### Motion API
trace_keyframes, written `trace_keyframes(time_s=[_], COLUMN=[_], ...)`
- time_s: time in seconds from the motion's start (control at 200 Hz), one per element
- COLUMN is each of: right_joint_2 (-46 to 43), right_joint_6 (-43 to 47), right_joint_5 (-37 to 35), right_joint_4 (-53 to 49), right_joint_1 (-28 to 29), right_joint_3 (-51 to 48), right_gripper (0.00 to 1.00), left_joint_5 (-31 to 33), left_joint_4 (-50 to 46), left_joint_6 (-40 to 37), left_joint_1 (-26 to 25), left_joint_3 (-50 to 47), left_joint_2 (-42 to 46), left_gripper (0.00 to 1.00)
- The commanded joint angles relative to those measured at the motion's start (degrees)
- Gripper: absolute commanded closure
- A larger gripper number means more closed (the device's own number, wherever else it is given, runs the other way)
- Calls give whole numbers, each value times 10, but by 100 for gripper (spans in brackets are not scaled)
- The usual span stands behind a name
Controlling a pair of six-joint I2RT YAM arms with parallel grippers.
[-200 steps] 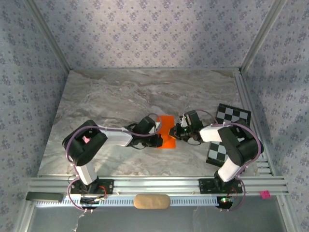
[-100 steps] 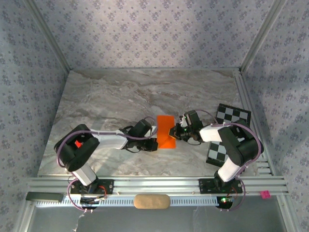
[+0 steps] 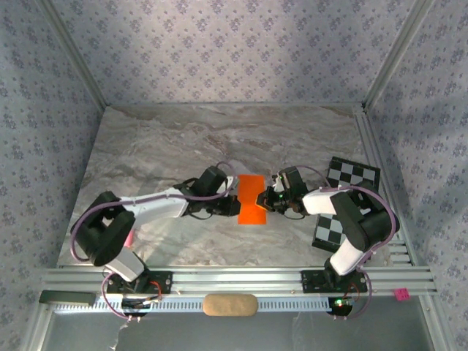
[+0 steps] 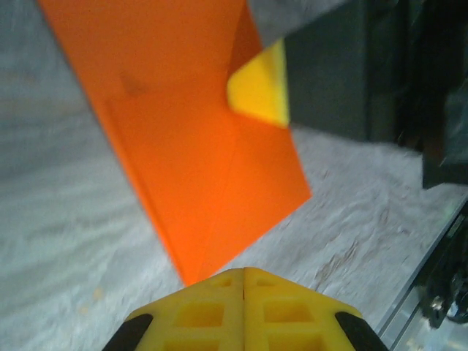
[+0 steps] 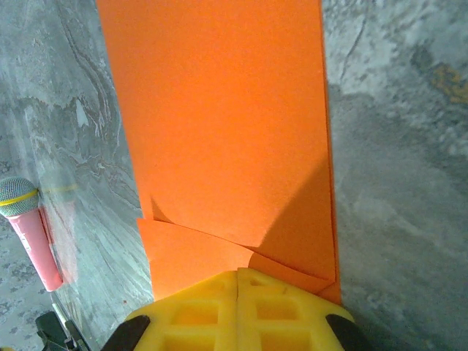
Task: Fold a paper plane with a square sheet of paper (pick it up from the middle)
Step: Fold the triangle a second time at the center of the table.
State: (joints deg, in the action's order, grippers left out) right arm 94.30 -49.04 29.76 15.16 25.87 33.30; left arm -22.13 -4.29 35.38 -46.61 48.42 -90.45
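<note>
Right gripper [image 5: 239, 273] pinches the square sheet of paper [image 5: 219, 110]; left gripper [image 4: 243, 272], jaws together, paper just ahead, should press the crease firmly.

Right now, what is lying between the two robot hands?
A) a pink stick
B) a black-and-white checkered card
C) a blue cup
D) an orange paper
D: seen from above, the orange paper lies on the marble table, with the left hand at its left edge and the right hand at its right edge.
</note>
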Motion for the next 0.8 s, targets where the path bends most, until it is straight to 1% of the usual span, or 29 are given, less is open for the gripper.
trace_keyframes(time_s=[0.0, 0.12, 0.255, 0.35, 0.41, 0.5, 0.62, 0.725, 0.795], right_joint_2=[10, 13, 5, -1, -11, -29, -33, -18, -1], right_joint_6=[4, 6, 10, 33, 47, 51, 53, 45, 37], right_joint_5=[-56, -50, -46, -33, -26, 8, 42, 46, 41], right_joint_4=[-72, -75, -76, -89, -99, -83, -72, -51, -48], right_joint_1=[-4, -5, -6, -9, -12, -14, 10, 39, 49], right_joint_3=[-13, -8, -5, 12, 22, 22, 27, 26, 25], right_gripper=[100, 100, 100, 100, 100, 100, 100, 100, 100], left_joint_5=[-38, -36, -16, 3, 4, 8, 22, 24, 28], left_joint_4=[11, 21, 8, 9, 11, 20, 17, 9, 15], left_joint_6=[-11, -11, -14, -14, -14, -11, -12, -16, -14], left_joint_1=[0, 0, -1, 0, -1, -2, -1, -2, -2], left_joint_3=[42, 59, 56, 37, 25, 5, -6, 0, -4], left_joint_2=[-48, -90, -121, -139, -148, -148, -141, -141, -136], left_gripper=[92, 94, 100, 100, 100, 100, 100, 100, 100])
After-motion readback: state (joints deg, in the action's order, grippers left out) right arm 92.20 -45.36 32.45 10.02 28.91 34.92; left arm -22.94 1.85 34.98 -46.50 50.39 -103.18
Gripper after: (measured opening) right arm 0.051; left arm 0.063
